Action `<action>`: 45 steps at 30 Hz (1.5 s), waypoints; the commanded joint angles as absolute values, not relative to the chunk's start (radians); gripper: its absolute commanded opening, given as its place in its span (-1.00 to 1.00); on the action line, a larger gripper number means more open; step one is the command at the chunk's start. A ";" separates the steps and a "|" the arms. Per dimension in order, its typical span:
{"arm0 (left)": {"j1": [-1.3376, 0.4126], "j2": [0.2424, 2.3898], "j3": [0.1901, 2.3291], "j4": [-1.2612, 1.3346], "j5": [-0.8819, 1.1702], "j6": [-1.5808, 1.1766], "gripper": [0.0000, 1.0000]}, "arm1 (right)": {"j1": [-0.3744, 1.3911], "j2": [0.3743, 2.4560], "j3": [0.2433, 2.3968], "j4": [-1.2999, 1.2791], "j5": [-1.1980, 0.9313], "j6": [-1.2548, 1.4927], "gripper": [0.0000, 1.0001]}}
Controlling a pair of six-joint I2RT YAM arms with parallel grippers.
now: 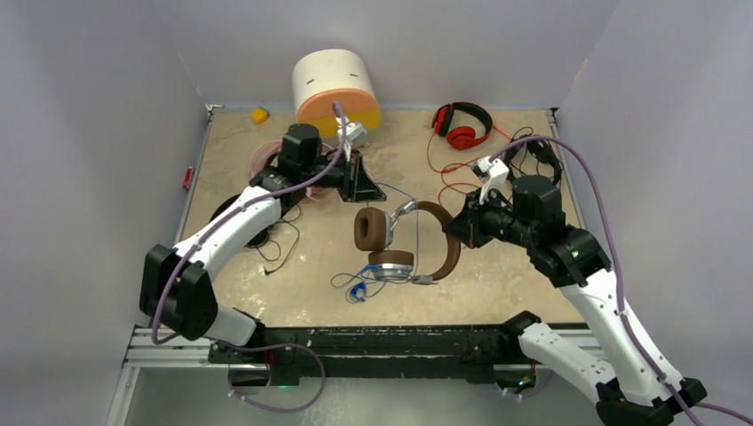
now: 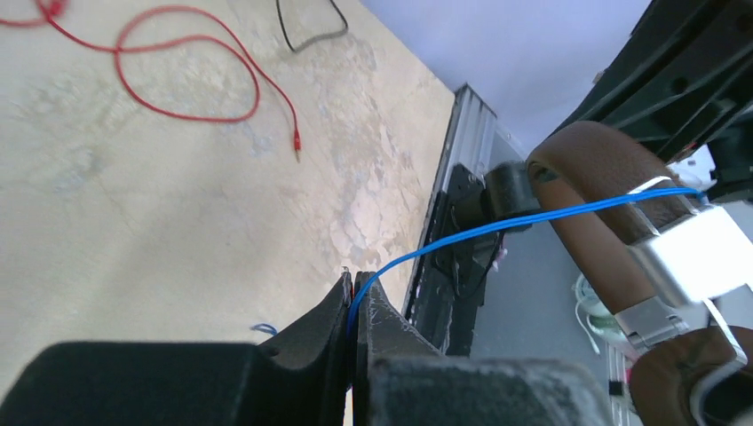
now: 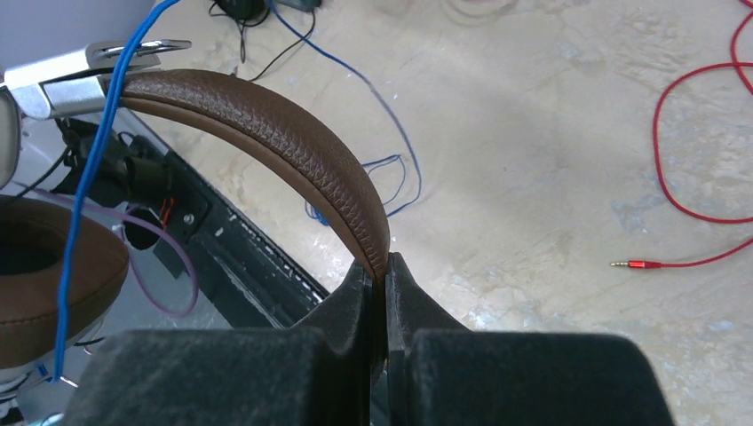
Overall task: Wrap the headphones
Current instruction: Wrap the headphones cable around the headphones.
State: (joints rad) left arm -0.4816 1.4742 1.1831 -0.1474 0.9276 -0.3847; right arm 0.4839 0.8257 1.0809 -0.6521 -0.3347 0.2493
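The brown headphones (image 1: 417, 240) hang above mid-tabletop (image 1: 506, 275). The right pincer (image 3: 386, 266) is clamped on the headband, which arcs away from it toward the left arm, cups at that end. Their blue cable (image 2: 497, 226) crosses the headband to the left pincer (image 2: 353, 282), clenched on it on the far side. Spare loops lie near the bases.

One set of headphones (image 1: 408, 240) is over the middle of the table (image 1: 497, 284), between the two arms. The left gripper (image 2: 353, 282) is just behind and left of it, and the right gripper (image 3: 386, 266) touches its headband on the right. Its cable (image 1: 355, 288) lies in front, to the left. The drawer box (image 1: 336, 89) stands at the back edge, with another set (image 1: 462, 124) to its right and a small block (image 1: 258, 114) to its left.
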 commanded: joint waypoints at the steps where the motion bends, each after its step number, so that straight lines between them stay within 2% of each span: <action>1: -0.413 1.350 1.134 0.064 0.898 -0.458 -1.00 | 0.483 0.846 1.148 -0.696 -0.296 0.286 -1.00; 9: -0.382 1.292 1.022 0.141 0.822 -0.514 -1.00 | 0.483 0.830 1.138 -0.708 -0.245 0.348 -1.00; 18: -0.339 1.228 0.802 0.513 0.845 -0.661 -1.00 | 0.483 0.851 1.177 -0.749 -0.263 0.356 -1.00; 25: -0.340 1.277 0.903 0.587 0.937 -0.716 -1.00 | 0.483 0.926 1.114 -0.714 -0.386 0.320 -1.00; 30: -0.341 1.276 0.976 0.585 0.955 -0.720 -1.00 | 0.483 0.948 1.089 -0.703 -0.383 0.322 -1.00; 37: -0.338 1.230 0.958 0.584 0.905 -0.698 -1.00 | 0.483 0.952 1.075 -0.715 -0.342 0.328 -1.00; 41: -0.337 1.214 0.922 0.708 0.909 -0.754 -1.00 | 0.483 0.951 1.066 -0.721 -0.332 0.327 -1.00; 45: -0.333 1.195 0.937 0.582 0.844 -0.697 -1.00 | 0.483 0.937 1.074 -0.734 -0.320 0.325 -1.00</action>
